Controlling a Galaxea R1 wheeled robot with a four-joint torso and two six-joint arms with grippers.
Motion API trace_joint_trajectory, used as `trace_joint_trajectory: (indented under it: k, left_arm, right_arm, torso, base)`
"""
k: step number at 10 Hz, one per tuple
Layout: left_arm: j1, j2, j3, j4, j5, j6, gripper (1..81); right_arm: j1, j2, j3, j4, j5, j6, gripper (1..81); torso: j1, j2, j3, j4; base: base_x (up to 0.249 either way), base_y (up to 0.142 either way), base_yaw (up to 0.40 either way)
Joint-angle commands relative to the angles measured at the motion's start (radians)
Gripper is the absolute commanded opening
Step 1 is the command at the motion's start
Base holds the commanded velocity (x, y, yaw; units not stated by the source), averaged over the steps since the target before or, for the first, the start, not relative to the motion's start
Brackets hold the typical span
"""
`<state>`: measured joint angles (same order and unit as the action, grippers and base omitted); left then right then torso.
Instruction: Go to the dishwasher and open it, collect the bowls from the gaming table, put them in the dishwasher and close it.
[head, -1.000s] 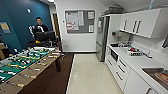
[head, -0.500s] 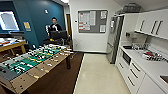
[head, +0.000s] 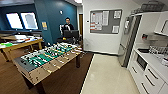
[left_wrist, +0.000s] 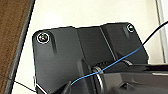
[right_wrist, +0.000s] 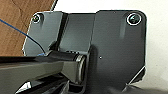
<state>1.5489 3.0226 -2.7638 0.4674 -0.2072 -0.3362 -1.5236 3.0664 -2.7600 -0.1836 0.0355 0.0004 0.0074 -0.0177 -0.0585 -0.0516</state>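
Observation:
The gaming table (head: 32, 43), with yellow sides and legs and a pale top, stands at the far left of the head view, beyond the table-football table. A bright green shape (head: 7, 45) lies on its left end, too blurred to tell whether it is one of the bowls. The dishwasher is out of view. In the left wrist view the robot's dark plate hangs over pale floor (left_wrist: 82, 12) beside a brown strip. The right wrist view has the same plate over pale floor and brown floor (right_wrist: 17, 30).
A table-football table (head: 47, 61) with a green field stands close at the left on brown floor. A person (head: 67, 26) stands behind it at a control rig. A tall steel fridge (head: 126, 47) and white counter drawers (head: 147, 77) line the right. Pale floor (head: 107, 77) runs between.
The whole head picture has shifted right and the table-football table is more wholly in view: the camera has turned left. Nothing in the room has moved on its own.

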Motion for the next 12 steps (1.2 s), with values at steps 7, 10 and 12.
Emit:
trace_joint_trajectory:
  k: [7,10,12]
  left_arm:
    - [-0.037,-0.002,-0.005,0.010,0.040,0.008,81.1]
    - [-0.037,-0.002,-0.004,0.010,0.040,0.008,81.1]
    - [-0.037,0.001,-0.005,0.008,0.040,0.019,81.1]
  right_arm:
    - [0.041,0.005,0.002,0.006,-0.048,-0.002,81.1]
    - [0.039,0.005,0.002,0.006,-0.048,-0.002,81.1]
    - [0.039,0.005,0.002,0.006,-0.048,-0.002,81.1]
  torso:
    - [0.000,0.000,0.000,0.000]
    - [0.000,0.000,0.000,0.000]
    - [0.000,0.000,0.000,0.000]
  base:
    - [0.000,0.000,0.317]
    - [0.000,0.000,0.317]
    - [0.000,0.000,0.317]
